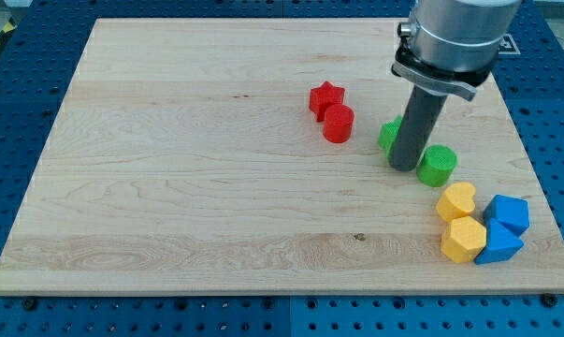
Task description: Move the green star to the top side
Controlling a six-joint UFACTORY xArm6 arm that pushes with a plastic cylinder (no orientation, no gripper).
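My tip [404,168] sits on the table [188,187], right half, touching the green star [389,134], which pokes out from behind the rod's left side. Green cylinder [438,165] just right of the tip. End effector is a bare rod, grasping nothing.

My tip [404,167] sits between star [389,135] and cylinder [438,165].
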